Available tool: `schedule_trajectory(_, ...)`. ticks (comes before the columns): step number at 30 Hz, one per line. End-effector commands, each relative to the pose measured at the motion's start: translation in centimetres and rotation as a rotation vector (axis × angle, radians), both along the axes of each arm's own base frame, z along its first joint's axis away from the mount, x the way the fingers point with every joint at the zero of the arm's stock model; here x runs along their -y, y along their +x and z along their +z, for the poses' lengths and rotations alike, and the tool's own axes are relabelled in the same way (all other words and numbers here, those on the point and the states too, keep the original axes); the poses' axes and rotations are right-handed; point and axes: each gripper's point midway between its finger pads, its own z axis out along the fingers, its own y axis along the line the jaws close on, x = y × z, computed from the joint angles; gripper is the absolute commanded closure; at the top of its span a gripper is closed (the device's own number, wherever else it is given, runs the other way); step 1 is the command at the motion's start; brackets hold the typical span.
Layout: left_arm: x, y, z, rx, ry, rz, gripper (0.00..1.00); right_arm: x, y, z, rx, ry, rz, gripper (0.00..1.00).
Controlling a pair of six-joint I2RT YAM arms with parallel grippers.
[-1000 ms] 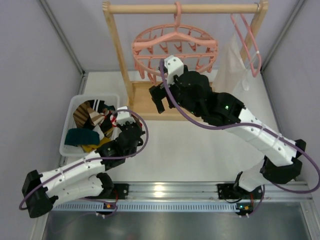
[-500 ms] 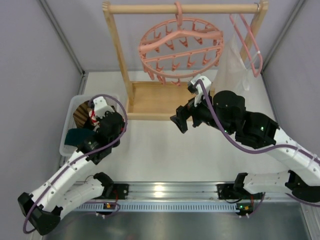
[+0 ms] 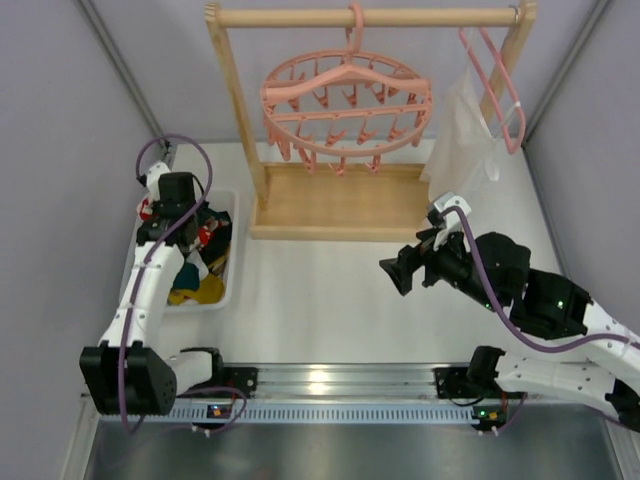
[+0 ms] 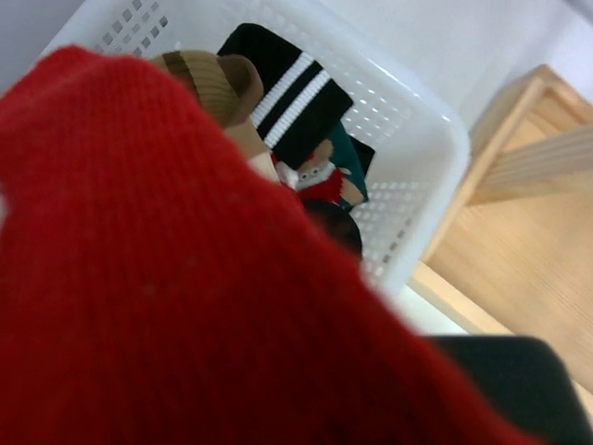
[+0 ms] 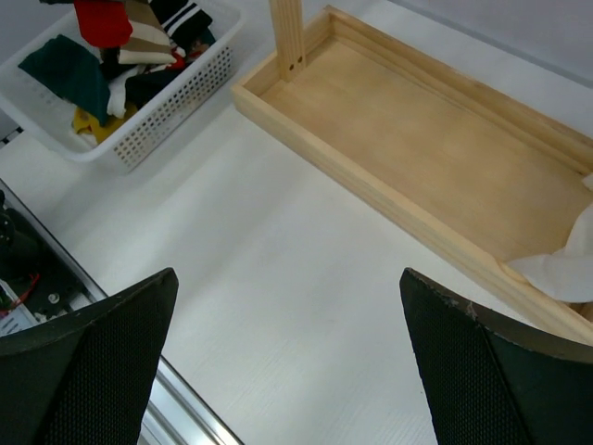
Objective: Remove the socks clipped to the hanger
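- The right arm has swung away from the pink ring hanger [image 3: 290, 92] in the last second; the left one is out over the basket [image 3: 228, 200], the right one back above the white worktop [image 3: 320, 300].
- Count: two arms, one ring hanger, one wooden rack [image 3: 330, 200], one white perforated basket, and a heap of socks whose number cannot be told.
- Left pincer [image 3: 190, 222] is pressed together on a red sock [image 4: 167, 278], whose knit fills the wrist view above the basket.
- Right pincer [image 3: 398, 273] is spread wide, its black textured fingers [image 5: 93, 371] touching nothing.
- In the basket lie a black sock with white stripes [image 4: 292, 97], a dark teal sock [image 5: 65, 69], and tan and yellow pieces.
- Hooked on the rack's rail, the round plastic hanger dangles many small clips.
- A translucent white garment [image 3: 460, 140] hangs at the rack's right end.
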Motion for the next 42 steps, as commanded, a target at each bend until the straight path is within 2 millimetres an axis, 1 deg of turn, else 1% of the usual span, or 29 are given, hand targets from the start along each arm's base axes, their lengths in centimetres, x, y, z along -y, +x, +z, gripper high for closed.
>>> schedule_trajectory(1,-1.1,1.4,0.6,-0.061,0.006,-0.061,0.98,1.1,0.6,0.8,0.027,0.069,-0.064,0.01)
schedule_trajectory(2,-1.4,1.7,-0.3,-0.101,0.02,-0.062,0.95,1.3,0.6,0.5,0.026,0.065,-0.069,0.01)
schedule_trajectory(5,-1.7,2.3,-0.6,-0.14,0.027,-0.073,0.86,1.9,0.5,0.2,0.031,0.063,-0.079,0.0)
schedule_trajectory(6,-1.6,2.3,-0.7,-0.15,0.029,-0.079,0.71,2.1,0.4,0.3,0.036,0.068,-0.081,0.01)
schedule_trajectory(8,-1.8,2.1,-0.7,-0.168,0.038,-0.078,0.52,2.3,0.5,0.1,0.036,0.066,-0.089,0.01)
schedule_trajectory(9,-1.6,2.1,-0.7,-0.17,0.035,-0.093,0.31,2.3,0.5,-0.3,0.036,0.062,-0.092,0.0)
schedule_trajectory(10,-1.6,2.0,-0.4,-0.166,0.04,-0.095,0.25,2.3,0.5,-0.5,0.035,0.059,-0.09,0.01)
schedule_trajectory(11,-1.8,1.5,-0.1,-0.171,0.045,-0.086,0.1,2.3,0.6,-0.7,0.032,0.055,-0.095,0.01)
schedule_trajectory(12,-2.3,1.1,0.3,-0.169,0.064,-0.064,0.02,2.1,0.7,-1.2,0.026,0.044,-0.096,0.01)
schedule_trajectory(14,-2.6,0.6,1.6,-0.151,0.088,-0.053,0.02,2.1,0.9,-1.7,0.017,0.034,-0.108,0.01)
schedule_trajectory(16,-2.3,-0.3,3.8,-0.097,0.087,-0.069,0.02,2.1,1.2,-2.3,0.007,0.024,-0.125,0.01)
schedule_trajectory(17,-1.9,-0.6,4.5,-0.08,0.084,-0.095,0.02,2.4,1.6,-2.5,0.001,0.026,-0.157,0.0)
schedule_trajectory(18,-1.4,-1.4,6.1,-0.025,0.079,-0.125,0.02,2.7,1.8,-2.9,-0.004,0.022,-0.18,0.0)
schedule_trajectory(20,0.2,-2.2,7.0,0.01,0.05,-0.211,0.02,3.4,2.4,-3.8,-0.021,0.031,-0.242,0.01)
schedule_trajectory(21,0.8,-3.2,7.7,0.033,0.039,-0.241,0.02,4.0,2.7,-3.8,-0.022,0.046,-0.276,0.0)
schedule_trajectory(24,2.4,-5.1,8.4,0.064,0.007,-0.324,0.02,5.5,3.4,-4.1,-0.034,0.105,-0.371,0.0)
schedule_trajectory(25,2.8,-6.3,9.1,0.087,0.008,-0.345,0.02,5.9,3.5,-4.1,-0.033,0.118,-0.394,0.01)
schedule_trajectory(26,3.3,-7.0,9.3,0.094,0.011,-0.374,0.02,6.3,3.6,-4.5,-0.033,0.121,-0.421,0.01)
schedule_trajectory(28,4.2,-8.7,10.2,0.124,0.028,-0.425,0.02,7.0,3.5,-4.3,-0.018,0.144,-0.438,0.01)
schedule_trajectory(29,4.5,-9.3,10.7,0.139,0.038,-0.441,0.02,7.5,3.6,-4.5,-0.01,0.137,-0.457,0.01)
schedule_trajectory(30,5.5,-9.8,10.9,0.148,0.046,-0.489,0.02,8.1,3.4,-4.4,-0.003,0.14,-0.47,0.0)
schedule_trajectory(31,5.9,-10.3,11.3,0.157,0.056,-0.514,0.02,8.4,3.3,-4.3,0.0,0.141,-0.479,0.01)
schedule_trajectory(34,6.8,-12.1,12.3,0.195,0.099,-0.58,0.01,10.2,2.9,-4.4,0.009,0.104,-0.517,0.0)
schedule_trajectory(35,7.2,-13.0,12.8,0.228,0.118,-0.615,0.01,11.2,2.8,-4.1,0.014,0.103,-0.555,0.01)
schedule_trajectory(37,6.9,-13.8,13.2,0.253,0.152,-0.621,0.02,13.0,2.3,-4.5,0.014,0.069,-0.593,0.01)
schedule_trajectory(38,6.9,-14.0,13.3,0.261,0.161,-0.624,0.02,13.9,2.2,-4.0,0.026,0.07,-0.623,0.0)
schedule_trajectory(39,6.6,-14.6,13.7,0.288,0.171,-0.616,0.01,14.7,1.9,-3.8,0.034,0.071,-0.637,0.01)
schedule_trajectory(40,6.1,-14.7,13.5,0.284,0.187,-0.593,0.02,15.5,1.6,-4.1,0.034,0.041,-0.646,0.01)
schedule_trajectory(42,5.9,-15.0,13.3,0.291,0.2,-0.588,0.01,17.1,1.0,-3.1,0.052,0.049,-0.675,0.01)
